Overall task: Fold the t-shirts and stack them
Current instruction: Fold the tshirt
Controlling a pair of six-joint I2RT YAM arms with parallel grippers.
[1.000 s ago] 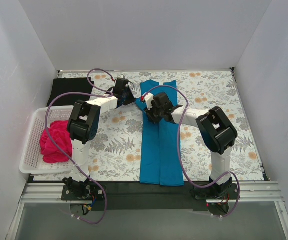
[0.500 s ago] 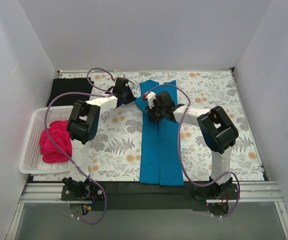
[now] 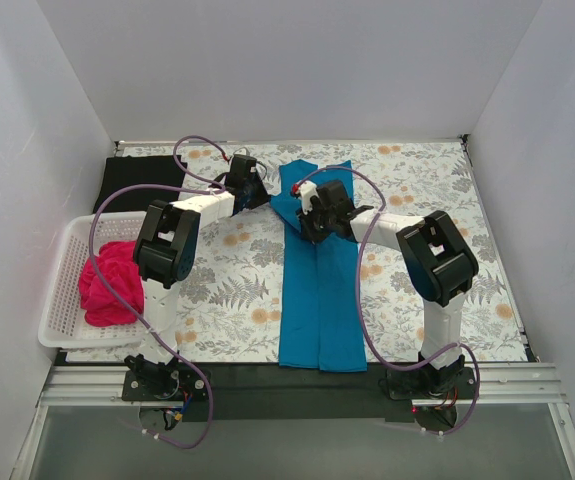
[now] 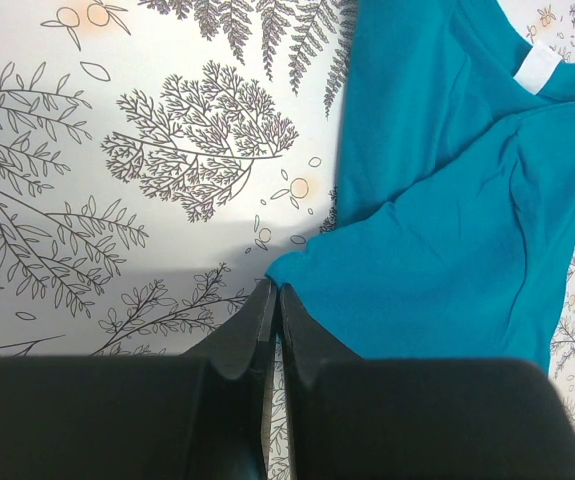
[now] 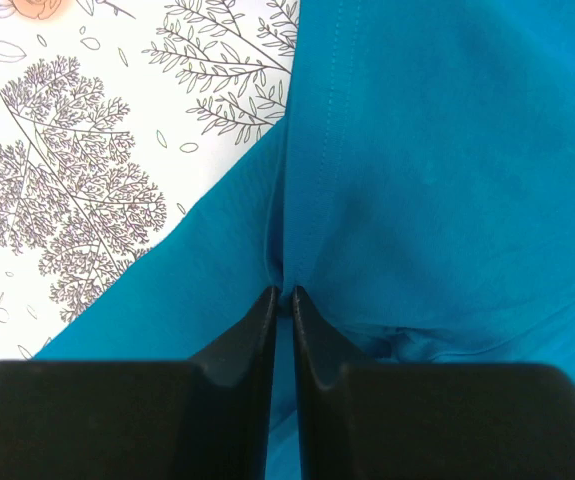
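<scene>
Teal cloth is what both arms are working on: the teal t-shirt point(image 3: 319, 300) lies down the middle of the bench point(image 3: 427, 190) as a long narrow strip. Its sides are folded in to meet along the centre, with the hem at the near edge and the collar at the far end. My left hand point(image 4: 273, 292) has its fingers pressed together at a pointed corner that sticks out to the left near the collar. The cloth is drawn to a tip there, so I judge it pinched rather than merely touched. My right hand point(image 5: 285, 292) is down on the strip just beside it, fingers all but together. Creases run into their tips, which reads as a nip on a small gather of teal fabric. I take it the left grip is there to bring that stray corner in over the strip while the right steadies the body. The black t-shirt point(image 3: 137, 178) lies flat in the far left corner, seemingly the start of the stack. The magenta t-shirt point(image 3: 107, 285) sits crumpled in the white basket point(image 3: 59, 262), not yet folded. Such thin pinches could slip, so I would move slowly.
</scene>
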